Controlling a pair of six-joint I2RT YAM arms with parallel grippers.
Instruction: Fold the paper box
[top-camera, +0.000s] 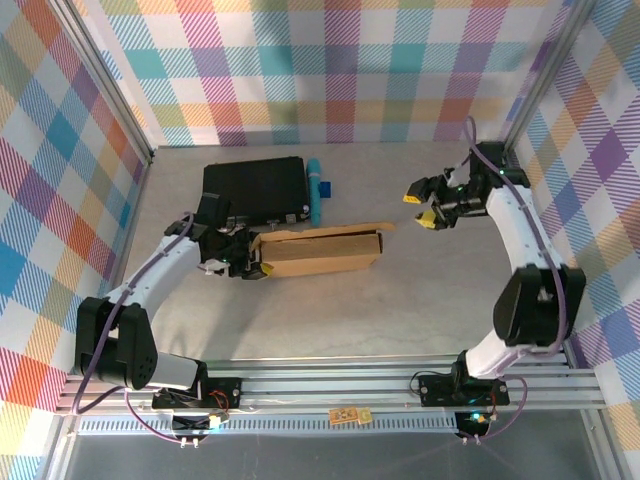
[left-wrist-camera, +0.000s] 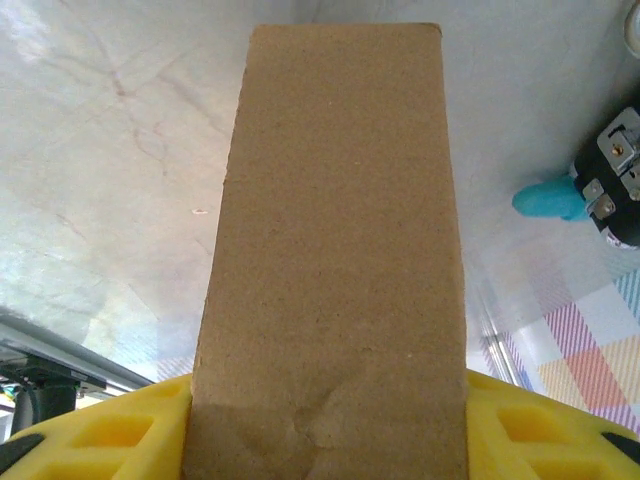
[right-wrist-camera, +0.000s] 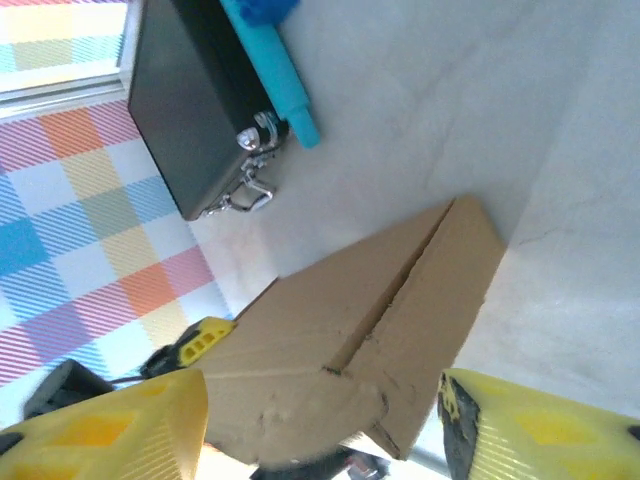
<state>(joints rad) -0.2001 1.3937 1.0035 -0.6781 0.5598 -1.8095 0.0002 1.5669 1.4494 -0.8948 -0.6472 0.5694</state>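
The partly opened brown corrugated cardboard box (top-camera: 322, 252) lies mid-table, just in front of a black rectangular case (top-camera: 250, 188) (teal tube (top-camera: 314, 192) alongside), its left end clamped by the left gripper (top-camera: 248, 260), while the right gripper (top-camera: 425, 205) hovers well apart, fingers spread and empty.

matt brown cardboard paper box (left-wrist-camera: 340, 250); glossy black case (right-wrist-camera: 190, 100) with shiny metal latches (right-wrist-camera: 250, 188).

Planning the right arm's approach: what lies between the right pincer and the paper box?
Nothing: in the top view, bare table separates the right pincer from the paper box.
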